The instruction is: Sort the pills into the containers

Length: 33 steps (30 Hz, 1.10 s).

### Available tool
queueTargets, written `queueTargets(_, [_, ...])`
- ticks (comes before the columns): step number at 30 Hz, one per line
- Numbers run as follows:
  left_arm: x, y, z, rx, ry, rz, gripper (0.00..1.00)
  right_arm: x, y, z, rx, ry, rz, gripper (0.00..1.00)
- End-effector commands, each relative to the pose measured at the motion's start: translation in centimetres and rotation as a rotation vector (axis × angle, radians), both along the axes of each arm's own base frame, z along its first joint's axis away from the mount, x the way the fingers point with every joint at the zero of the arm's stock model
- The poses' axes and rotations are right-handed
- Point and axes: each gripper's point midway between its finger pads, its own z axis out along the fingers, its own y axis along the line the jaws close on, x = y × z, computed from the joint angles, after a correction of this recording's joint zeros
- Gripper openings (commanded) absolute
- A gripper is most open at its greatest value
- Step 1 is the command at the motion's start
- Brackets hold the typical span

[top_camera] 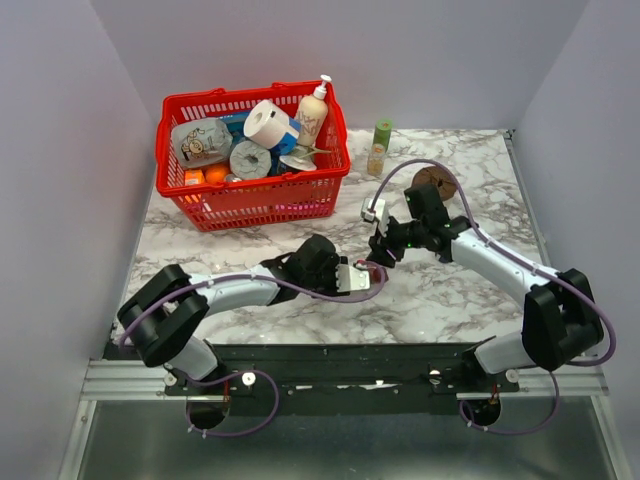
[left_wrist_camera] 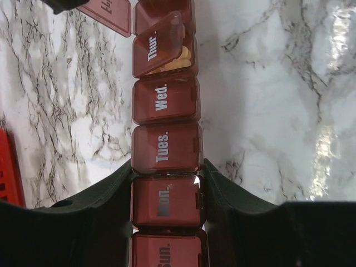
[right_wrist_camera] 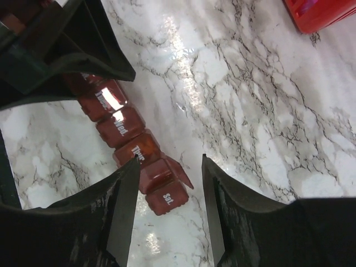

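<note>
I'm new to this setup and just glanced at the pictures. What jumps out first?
A red basket crammed with household goods stands at the back left of the table. Mid-table lies a maroon weekly pill organizer: the left gripper clamps its Mon. compartment, while the right gripper hovers open over its Sat. end. The Thur. lid stands ajar, showing yellowish pills inside.
</note>
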Motion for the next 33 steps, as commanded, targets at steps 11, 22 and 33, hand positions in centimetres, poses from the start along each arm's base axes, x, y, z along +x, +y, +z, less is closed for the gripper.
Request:
queueTargets(11, [1.3,1.0,-1.8,0.129,0.019,0.116,0.61,-1.4,1.0,-0.4,0.07,0.24,0.008,0.38])
queueTargets(22, [0.9,1.0,1.5,0.02,-0.023,0.128,0.82,-2.9,1.6,-1.8,0.08,0.393,0.045,0.2])
queueTargets(33, [-0.1,4.3,8.0,-0.174,-0.115,0.269,0.87,-2.2,2.7,-3.7,-0.007,0.418,-0.011,0.17])
